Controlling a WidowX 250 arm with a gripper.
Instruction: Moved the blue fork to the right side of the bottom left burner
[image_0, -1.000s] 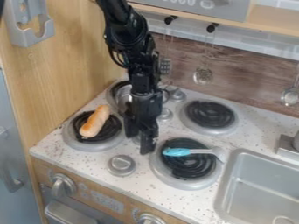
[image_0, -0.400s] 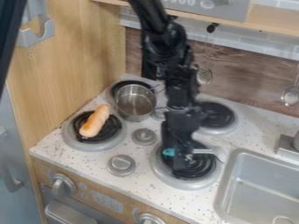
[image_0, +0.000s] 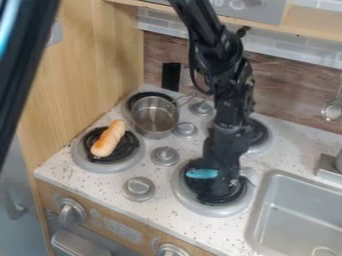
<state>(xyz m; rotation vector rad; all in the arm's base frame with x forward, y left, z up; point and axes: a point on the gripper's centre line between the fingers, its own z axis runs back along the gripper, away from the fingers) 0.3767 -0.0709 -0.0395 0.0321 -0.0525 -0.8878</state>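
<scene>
partly behind claw (image_0: 223, 191) — blue fork (image_0: 202, 173)

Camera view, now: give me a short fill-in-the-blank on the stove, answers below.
The pincer is over the front-____ burner, where the blue fork shows.
The bread roll lies on the front-____ burner.
Between the left and right burners, ____ knobs stand on the counter.

Answers: right; left; four
</scene>
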